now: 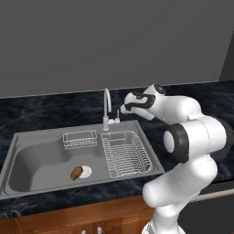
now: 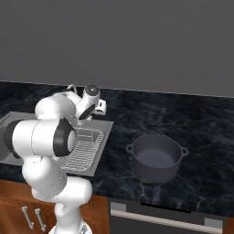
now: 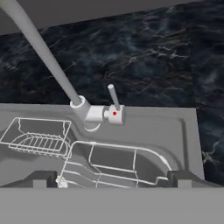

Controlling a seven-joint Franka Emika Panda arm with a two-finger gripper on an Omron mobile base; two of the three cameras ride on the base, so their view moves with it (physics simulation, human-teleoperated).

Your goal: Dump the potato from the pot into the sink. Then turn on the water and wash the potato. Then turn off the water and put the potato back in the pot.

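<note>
Left base view: your gripper [image 1: 121, 111] is open beside the faucet [image 1: 107, 106]; potato [image 1: 76, 172] lies well below-left, by the sink [image 1: 36, 157] drain.

One sink [image 1: 27, 151] is counted, holding one potato [image 1: 76, 172] and two wire racks: a small one [image 1: 80, 139] and a large one [image 1: 125, 154]. One faucet [image 1: 107, 106] is counted, and one pot [image 2: 156, 157] on the bench [image 2: 192, 123].
</note>
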